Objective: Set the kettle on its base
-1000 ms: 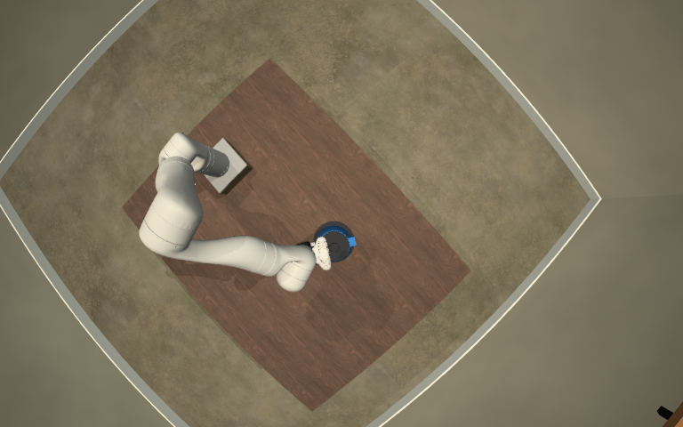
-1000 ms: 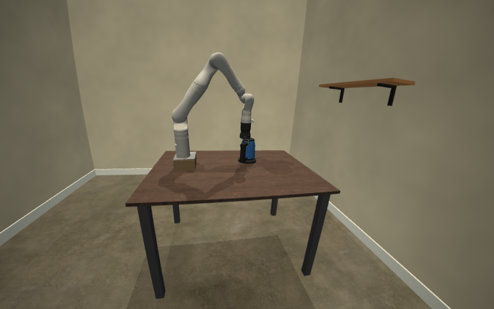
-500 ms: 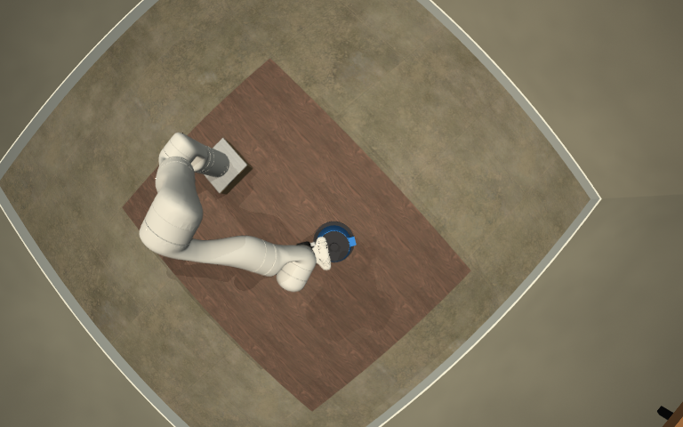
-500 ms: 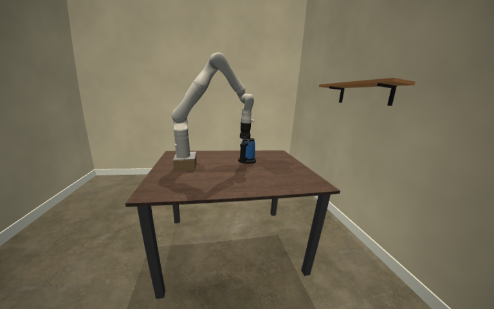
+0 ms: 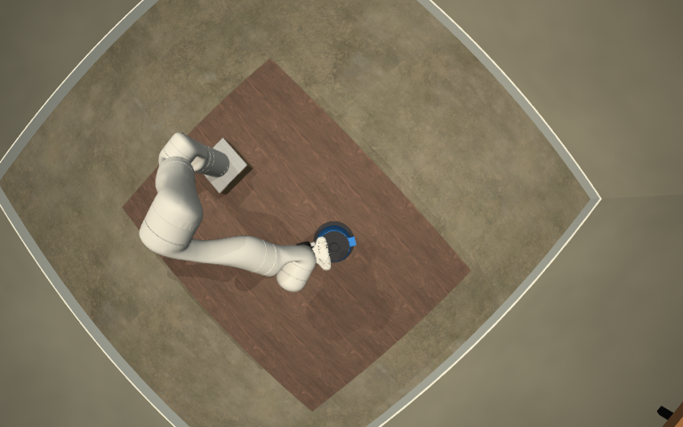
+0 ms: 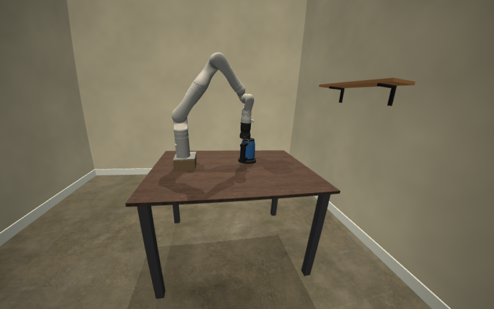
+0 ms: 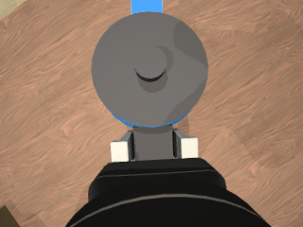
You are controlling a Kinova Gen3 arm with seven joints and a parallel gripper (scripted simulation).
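Note:
The blue kettle (image 6: 249,150) with a grey lid (image 7: 151,71) and a blue spout (image 7: 147,6) stands upright over its dark round base (image 6: 247,160) on the wooden table. From above, the base's dark rim (image 5: 332,227) shows around the kettle (image 5: 336,243). My gripper (image 7: 152,139) points straight down and is shut on the kettle's dark handle (image 7: 153,142), with a pale fingertip on each side. It also shows in the side view (image 6: 246,138). The stud and the ring under the kettle are hidden.
The arm's mounting block (image 5: 229,165) stands at the middle of the table's left side. A wall shelf (image 6: 366,83) hangs on the right wall, away from the table. The table edges lie well clear of the kettle.

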